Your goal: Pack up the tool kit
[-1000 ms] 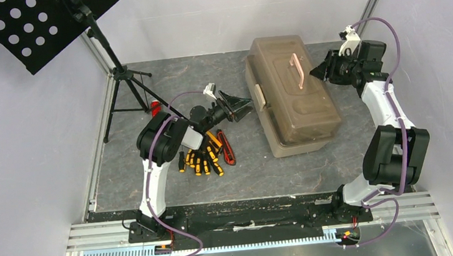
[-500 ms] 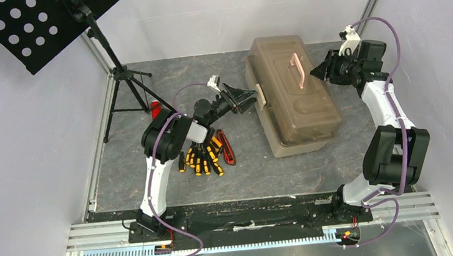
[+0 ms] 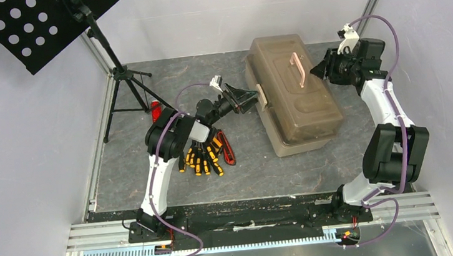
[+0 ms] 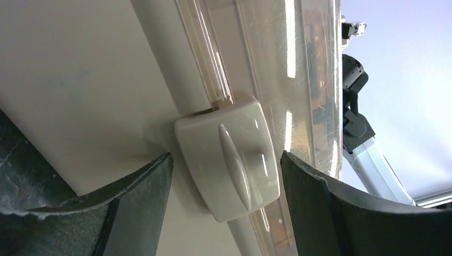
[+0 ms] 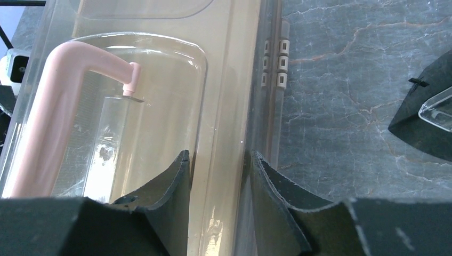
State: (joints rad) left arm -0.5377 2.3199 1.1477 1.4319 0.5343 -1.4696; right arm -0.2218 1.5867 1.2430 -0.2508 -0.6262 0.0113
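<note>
The tan-brown toolbox lies shut on the grey table, its pale handle standing up from the lid. My left gripper is at the box's left side. In the left wrist view it stands open astride the cream latch, with a gap on each side. My right gripper is over the box's right rear edge. Its jaws stand partly apart over the lid strip beside the hinges, near the handle. Yellow-and-black screwdrivers and a red utility knife lie under the left arm.
A black music stand on a tripod stands at the back left, its perforated desk hanging over that corner. A plain red piece lies near its legs. Pale walls close in the left, back and right sides.
My left gripper has moved right and slightly back, from short of the toolbox to around its latch. The right arm has barely moved.
</note>
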